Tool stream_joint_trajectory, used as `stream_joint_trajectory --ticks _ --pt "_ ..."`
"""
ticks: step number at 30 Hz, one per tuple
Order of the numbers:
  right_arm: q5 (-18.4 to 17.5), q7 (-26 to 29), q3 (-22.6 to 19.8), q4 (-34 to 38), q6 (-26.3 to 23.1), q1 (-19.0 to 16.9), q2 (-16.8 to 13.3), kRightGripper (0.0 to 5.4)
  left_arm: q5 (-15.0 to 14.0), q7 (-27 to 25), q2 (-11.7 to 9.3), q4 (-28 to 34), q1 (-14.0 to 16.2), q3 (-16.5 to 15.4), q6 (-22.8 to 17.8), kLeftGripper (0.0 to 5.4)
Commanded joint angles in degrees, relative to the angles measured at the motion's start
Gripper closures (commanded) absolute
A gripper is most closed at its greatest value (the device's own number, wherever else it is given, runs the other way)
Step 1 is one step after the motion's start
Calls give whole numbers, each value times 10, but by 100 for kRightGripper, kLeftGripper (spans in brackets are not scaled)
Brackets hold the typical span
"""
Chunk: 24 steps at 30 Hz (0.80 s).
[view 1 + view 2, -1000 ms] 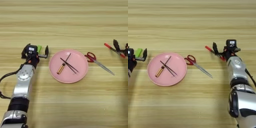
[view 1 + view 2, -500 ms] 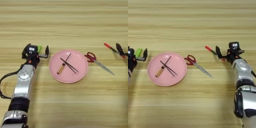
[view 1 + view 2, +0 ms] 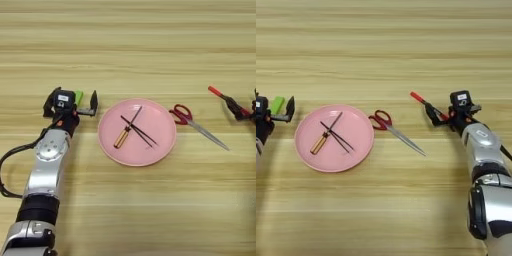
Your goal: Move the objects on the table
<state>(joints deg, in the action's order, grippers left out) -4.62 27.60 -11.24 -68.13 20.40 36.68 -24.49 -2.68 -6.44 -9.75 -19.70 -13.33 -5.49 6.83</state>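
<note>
The table is showing pale, matt wood with fine grain. At the plate's three o'clock, the scissors are gleaming with bare metal blades and glossy red plastic handles. The pink plate is looking smooth, faintly shiny plastic. The screwdriver handle is glowing translucent amber.

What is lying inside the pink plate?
Inside the plate lie a screwdriver and black tweezers, crossing each other. The plate surface beneath them is covered where they lie.
</note>
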Motion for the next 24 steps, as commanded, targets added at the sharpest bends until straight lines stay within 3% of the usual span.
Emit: stream_joint_trajectory --ticks 1,24 --pt "7 -3 5 -11 -3 -5 0 0 0 2 0 -2 -6 -2 3 3" --pt "27 -17 19 -39 -10 -8 5 0 0 2 0 4 -3 -4 4 3"
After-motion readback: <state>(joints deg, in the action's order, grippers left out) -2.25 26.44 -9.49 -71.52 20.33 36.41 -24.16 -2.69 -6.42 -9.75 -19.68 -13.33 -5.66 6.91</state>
